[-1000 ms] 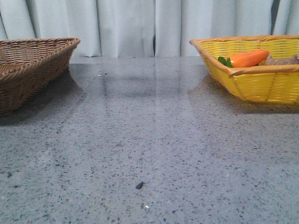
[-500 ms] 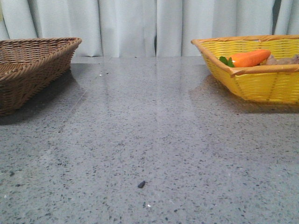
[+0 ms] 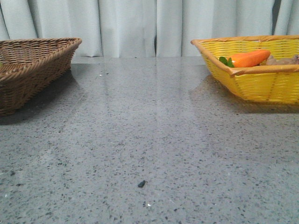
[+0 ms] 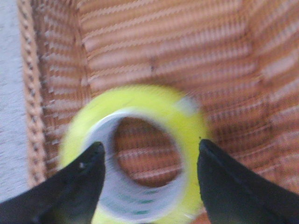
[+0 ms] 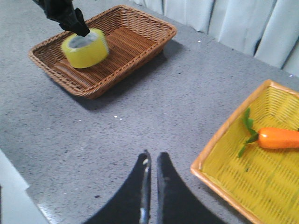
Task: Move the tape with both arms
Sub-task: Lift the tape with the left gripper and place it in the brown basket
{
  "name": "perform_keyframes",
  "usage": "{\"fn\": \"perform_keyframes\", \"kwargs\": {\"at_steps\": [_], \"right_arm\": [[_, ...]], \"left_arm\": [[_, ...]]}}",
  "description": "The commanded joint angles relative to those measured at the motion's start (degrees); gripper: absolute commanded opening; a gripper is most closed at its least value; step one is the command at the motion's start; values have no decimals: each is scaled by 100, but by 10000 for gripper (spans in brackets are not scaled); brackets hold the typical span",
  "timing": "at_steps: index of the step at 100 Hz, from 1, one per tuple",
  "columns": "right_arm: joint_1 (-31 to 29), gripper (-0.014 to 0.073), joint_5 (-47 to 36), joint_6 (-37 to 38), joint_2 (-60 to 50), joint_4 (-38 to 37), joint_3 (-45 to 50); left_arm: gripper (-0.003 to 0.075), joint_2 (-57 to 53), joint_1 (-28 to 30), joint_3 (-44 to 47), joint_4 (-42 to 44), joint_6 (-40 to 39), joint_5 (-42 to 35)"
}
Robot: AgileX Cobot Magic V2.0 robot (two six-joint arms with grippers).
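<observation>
The tape, a yellow-green roll with a white core, lies in the brown wicker basket. It is blurred. My left gripper is open, one black finger on each side of the roll. The right wrist view shows the tape in the basket with the left gripper at its top edge. My right gripper is shut and empty, above the grey table between the two baskets. The front view shows only a sliver of the tape, at its left edge, and no gripper.
The brown basket stands at the table's left. A yellow basket at the right holds an orange carrot, which also shows in the right wrist view. A white curtain hangs behind the table.
The front picture shifts a few pixels. Both baskets and the carrot keep their places, and no gripper comes into that view.
</observation>
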Motion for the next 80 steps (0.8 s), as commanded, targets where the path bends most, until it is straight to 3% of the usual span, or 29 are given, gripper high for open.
{"fn": "perform_keyframes", "kwargs": {"at_steps": [1,12,27,44,55,80], "right_arm": [[-18,-57,-649,-83,-195,-450,158],[-18,-57,-1599,-83,-817,-728,937],[-18,-57,-3237,-83,-2096,-1147,2584],[-18,-56,-3927,-83,-3429,-2073,4070],[-18,-56,-4007,-83,-3905,-2447,4667],[-18,-56,-4010,-83,-4183,-2505,4899]], "left_arm": [[427,-583,-66,-23,-973,-66,-590],[356,-1331,-566,672,-1580,-66,-1665],[251,-2854,-1999,2233,-1610,-113,-3402],[126,-4507,-3304,4124,-1599,-113,-4665],[-24,-5240,-3520,5100,-1599,-113,-4872],[-21,-5819,-3509,5699,-1635,-134,-5125]]}}
